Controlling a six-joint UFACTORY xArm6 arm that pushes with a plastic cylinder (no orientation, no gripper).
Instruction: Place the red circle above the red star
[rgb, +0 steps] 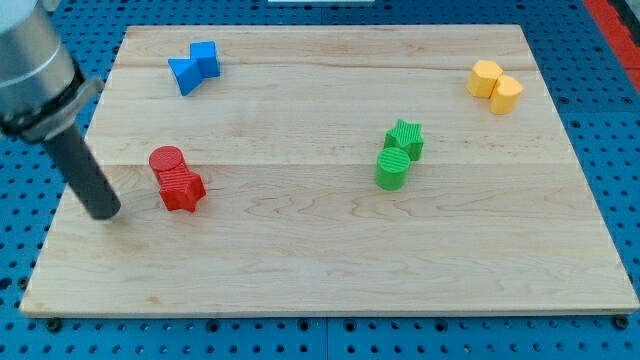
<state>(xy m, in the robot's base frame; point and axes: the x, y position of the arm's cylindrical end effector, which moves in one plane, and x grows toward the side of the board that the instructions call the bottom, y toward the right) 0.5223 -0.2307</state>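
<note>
The red circle lies at the view's left on the wooden board, touching the red star and sitting just above and a little left of it. My tip rests on the board to the left of the red star, a short gap away, and touches neither red block. The dark rod slants up from the tip to the view's top left corner.
A blue block pair lies at the top left. A green star touches a green circle right of centre. Two yellow blocks lie at the top right. The board's left edge is close to my tip.
</note>
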